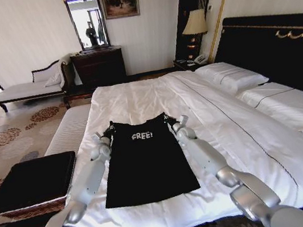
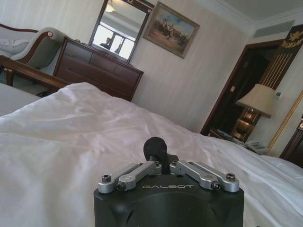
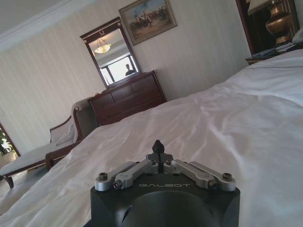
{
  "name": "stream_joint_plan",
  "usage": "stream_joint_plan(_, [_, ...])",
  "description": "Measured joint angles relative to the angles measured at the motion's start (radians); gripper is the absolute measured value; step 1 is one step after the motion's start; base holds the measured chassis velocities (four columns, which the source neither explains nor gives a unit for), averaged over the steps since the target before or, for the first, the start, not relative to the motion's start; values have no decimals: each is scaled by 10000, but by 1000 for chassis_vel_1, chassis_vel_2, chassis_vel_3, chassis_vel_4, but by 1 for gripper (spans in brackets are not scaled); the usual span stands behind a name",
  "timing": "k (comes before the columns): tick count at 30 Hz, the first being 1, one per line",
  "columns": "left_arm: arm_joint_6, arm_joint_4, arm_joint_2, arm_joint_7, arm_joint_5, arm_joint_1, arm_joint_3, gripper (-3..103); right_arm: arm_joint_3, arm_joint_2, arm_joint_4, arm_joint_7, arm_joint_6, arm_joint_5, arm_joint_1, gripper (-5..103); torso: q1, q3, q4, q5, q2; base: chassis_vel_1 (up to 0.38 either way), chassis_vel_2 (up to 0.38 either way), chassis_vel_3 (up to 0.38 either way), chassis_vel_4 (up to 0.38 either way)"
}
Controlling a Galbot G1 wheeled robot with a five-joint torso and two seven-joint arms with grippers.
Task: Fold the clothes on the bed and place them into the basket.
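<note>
The clothes [image 1: 147, 163], a black T-shirt with white "FREE" lettering, hang from both my grippers over the near part of the bed [image 1: 137, 95] with the sleeves tucked in. My left gripper [image 1: 108, 132] sits at the shirt's far left corner and my right gripper [image 1: 170, 121] at its far right corner. In the left wrist view the left gripper [image 2: 155, 147] is shut on a small bunch of black cloth. In the right wrist view the right gripper [image 3: 157, 147] is shut with a dark tip of cloth between its fingers. The basket [image 1: 31, 182], brown wicker with a black top, stands on the bench left of the bed.
A pale striped bench [image 1: 69, 130] stands along the bed's left side under the basket. White pillows [image 1: 232, 76] and the black headboard [image 1: 279, 47] are at the right. A dark dresser [image 1: 99, 67] with a mirror, a chaise [image 1: 29, 88] and a lamp [image 1: 195, 23] line the far wall.
</note>
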Motion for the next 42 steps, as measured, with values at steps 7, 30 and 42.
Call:
stream_joint_plan(7, [-82,-2357,349,-504,206,1614,-446,2,158,-679,2731,590,-130,18,-1658,1,0,-2,-4,0,1,0,0,0,0])
stream_joint_plan(30, [-629,-5668,10,-274,1855,7689,-2650,2,1611,-1362,6985,887,93,-1570,-7557,1,0,0,1,-2,3,0,0,0,0])
stream_joint_plan(42, [-807,-5998,-112,-264,2370,8302,-2691,2,2365,-1114,7529,785,376,-1881,-8677,1,1,2,0,-1,2,0,0,0,0])
